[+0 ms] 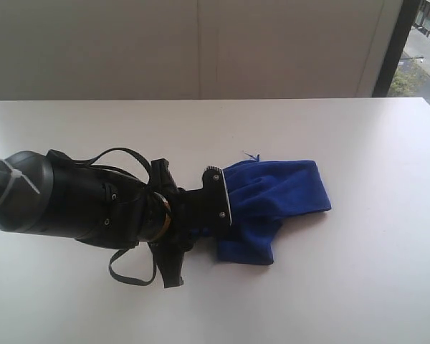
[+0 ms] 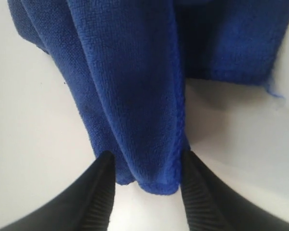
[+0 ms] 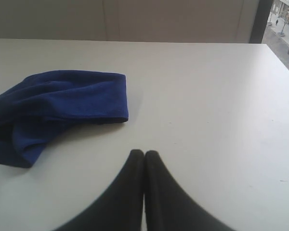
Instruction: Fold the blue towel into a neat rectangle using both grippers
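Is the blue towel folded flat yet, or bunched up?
Bunched up. The towel lies in uneven, rumpled layers, and the left gripper is part open over one end of it.

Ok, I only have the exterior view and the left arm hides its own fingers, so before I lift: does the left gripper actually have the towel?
Observer: No. In the left wrist view the end of the blue towel lies beyond the left gripper's parted fingers, which do not grip it.
Operator: And the right gripper? I can't see it at all.
Observer: The right gripper is shut with nothing in it, its fingers pressed together.
Operator: Is it near the cloth?
Observer: No, it is over bare table, apart from the towel's folded end.
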Controlling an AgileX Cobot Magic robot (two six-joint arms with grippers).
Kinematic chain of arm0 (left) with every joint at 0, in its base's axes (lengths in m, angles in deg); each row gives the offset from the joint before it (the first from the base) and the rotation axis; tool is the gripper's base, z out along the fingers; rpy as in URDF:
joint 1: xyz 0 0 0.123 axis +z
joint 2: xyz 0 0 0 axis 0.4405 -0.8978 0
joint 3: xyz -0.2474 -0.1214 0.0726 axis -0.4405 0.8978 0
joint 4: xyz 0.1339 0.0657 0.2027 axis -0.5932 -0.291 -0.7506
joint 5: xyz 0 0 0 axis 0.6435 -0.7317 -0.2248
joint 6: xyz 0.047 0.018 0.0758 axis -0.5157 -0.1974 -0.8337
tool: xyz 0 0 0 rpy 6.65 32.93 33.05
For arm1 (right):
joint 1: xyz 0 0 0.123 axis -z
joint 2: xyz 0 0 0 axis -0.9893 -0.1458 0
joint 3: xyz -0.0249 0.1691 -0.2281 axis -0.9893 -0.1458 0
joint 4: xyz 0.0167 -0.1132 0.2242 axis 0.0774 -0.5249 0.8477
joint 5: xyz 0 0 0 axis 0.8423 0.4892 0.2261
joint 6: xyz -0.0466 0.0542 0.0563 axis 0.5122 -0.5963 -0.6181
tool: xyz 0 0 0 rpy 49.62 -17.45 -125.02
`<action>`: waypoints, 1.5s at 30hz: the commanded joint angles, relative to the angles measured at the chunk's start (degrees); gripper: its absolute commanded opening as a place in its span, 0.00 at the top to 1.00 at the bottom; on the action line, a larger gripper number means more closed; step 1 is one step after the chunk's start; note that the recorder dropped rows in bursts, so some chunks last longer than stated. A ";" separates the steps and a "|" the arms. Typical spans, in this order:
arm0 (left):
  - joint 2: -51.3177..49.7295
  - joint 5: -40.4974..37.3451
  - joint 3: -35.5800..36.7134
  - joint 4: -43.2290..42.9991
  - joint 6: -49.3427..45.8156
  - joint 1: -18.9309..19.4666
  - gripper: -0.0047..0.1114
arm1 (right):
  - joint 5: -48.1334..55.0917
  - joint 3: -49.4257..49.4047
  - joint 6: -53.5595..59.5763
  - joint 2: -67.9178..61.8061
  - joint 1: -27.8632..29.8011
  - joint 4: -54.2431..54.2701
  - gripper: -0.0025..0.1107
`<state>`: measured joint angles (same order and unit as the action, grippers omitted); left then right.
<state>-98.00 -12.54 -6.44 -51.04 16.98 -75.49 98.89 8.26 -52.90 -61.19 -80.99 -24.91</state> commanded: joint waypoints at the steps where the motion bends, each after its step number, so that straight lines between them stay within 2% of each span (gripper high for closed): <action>1: 0.26 -0.14 0.44 0.43 0.57 0.07 0.54 | -0.60 -0.28 0.39 0.24 -0.05 0.11 0.98; 11: 0.26 0.54 0.44 3.26 0.57 -0.05 0.54 | -0.60 -0.28 0.39 0.24 -0.05 0.11 0.98; 14: 0.26 0.57 0.44 2.75 -0.10 -1.30 0.54 | -0.60 -0.28 0.39 0.24 -0.05 0.11 0.98; 21: 0.26 -6.15 0.44 2.34 -5.44 -3.79 0.54 | -0.60 -0.28 0.39 0.24 -0.05 0.11 0.98; 30: -2.09 -6.62 0.44 2.34 -10.32 -5.03 0.53 | -0.60 -0.28 0.39 0.24 -0.05 0.11 0.98; 45: -3.74 -10.44 0.33 -3.64 -9.91 -5.03 0.55 | -0.60 -0.28 0.39 0.24 -0.05 0.11 0.98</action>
<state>-101.56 -22.01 -6.44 -53.76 6.50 -80.14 98.89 8.26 -52.90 -61.19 -80.99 -24.91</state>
